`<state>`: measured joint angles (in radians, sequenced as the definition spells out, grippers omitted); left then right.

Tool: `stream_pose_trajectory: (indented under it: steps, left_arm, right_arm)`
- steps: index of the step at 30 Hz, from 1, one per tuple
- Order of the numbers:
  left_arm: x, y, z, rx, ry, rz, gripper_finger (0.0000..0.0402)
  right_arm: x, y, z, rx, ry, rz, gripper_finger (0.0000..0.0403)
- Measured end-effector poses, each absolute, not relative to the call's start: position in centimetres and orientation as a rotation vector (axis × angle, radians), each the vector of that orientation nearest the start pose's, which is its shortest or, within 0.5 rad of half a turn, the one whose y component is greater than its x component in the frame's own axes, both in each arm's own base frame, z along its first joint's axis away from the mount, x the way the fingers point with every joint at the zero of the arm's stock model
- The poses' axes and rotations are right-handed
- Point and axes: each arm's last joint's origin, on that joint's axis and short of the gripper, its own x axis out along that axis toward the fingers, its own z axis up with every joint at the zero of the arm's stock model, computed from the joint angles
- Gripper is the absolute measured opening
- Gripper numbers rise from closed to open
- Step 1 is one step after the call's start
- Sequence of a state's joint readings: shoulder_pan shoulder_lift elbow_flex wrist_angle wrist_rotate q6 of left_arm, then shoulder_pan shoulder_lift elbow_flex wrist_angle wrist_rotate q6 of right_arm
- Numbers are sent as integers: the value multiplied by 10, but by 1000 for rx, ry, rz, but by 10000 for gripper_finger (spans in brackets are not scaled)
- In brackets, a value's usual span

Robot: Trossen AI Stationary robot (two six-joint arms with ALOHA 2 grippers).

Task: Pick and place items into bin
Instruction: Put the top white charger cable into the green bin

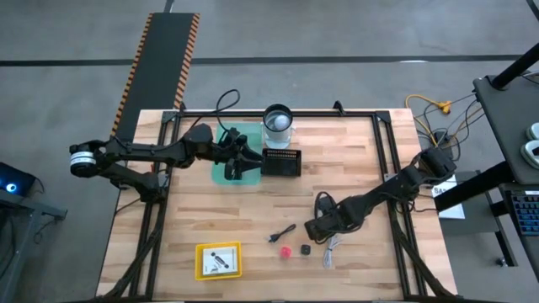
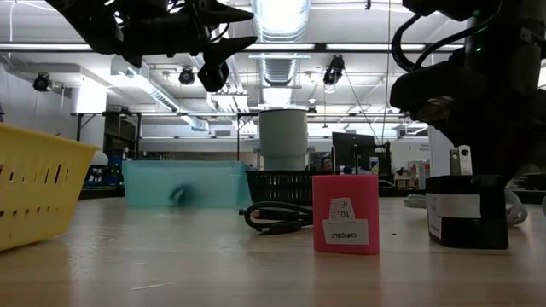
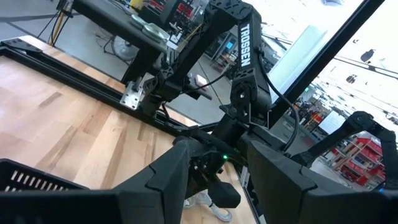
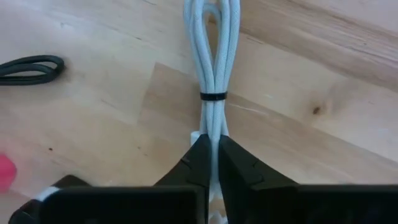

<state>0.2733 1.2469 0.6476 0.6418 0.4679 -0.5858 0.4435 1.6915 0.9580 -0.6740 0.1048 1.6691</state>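
Observation:
My right gripper (image 4: 212, 163) is low at the table's near right and shut on a white cable bundle (image 4: 213, 56) bound with a black tie; the bundle also shows in the high view (image 1: 329, 254). Beside it lie a coiled black cable (image 1: 282, 233), a small red item (image 1: 286, 251) and a small black cube (image 1: 305, 250), all flat on the wood. A yellow bin (image 1: 202, 271) at the near left holds a white printed card (image 1: 220, 260). My left gripper (image 1: 249, 160) is open and empty, up above the teal bin (image 1: 221, 172) at the far left. My right gripper pinches the white cable bundle between its two fingers at one end (image 4: 212, 127), just behind the black tie. The fingers lie along the bundle. The rest of the bundle runs straight out ahead of the fingers, over the wood.
A black slotted basket (image 1: 281, 162) and a white cylinder (image 1: 278, 122) stand at the far middle, next to the teal bin. Black frame rails run along the table's edges. Bare wood lies between the far bins and the near items.

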Motion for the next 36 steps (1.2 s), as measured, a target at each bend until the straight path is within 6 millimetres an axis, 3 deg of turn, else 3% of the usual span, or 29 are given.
stream_pose_trajectory:
  steps: [7,17,23,28,33,36]
  left_arm:
    - [259,59,269,-571,21,-202,148]
    - [259,59,269,-580,23,-202,148]
    - [260,59,275,-541,-10,-199,148]
    - [261,59,283,-436,-60,-206,158]
    - [261,60,297,-380,-161,-219,210]
    - [264,63,301,-393,-183,-129,241]
  right_arm:
    - [263,117,180,1002,988,-828,9]
    - [255,97,266,726,338,-734,9]
    - [259,89,309,530,141,-611,9]
    - [267,79,321,453,95,-573,9]
    - [276,69,314,461,133,-562,9]
    - [282,64,310,466,140,-566,9]
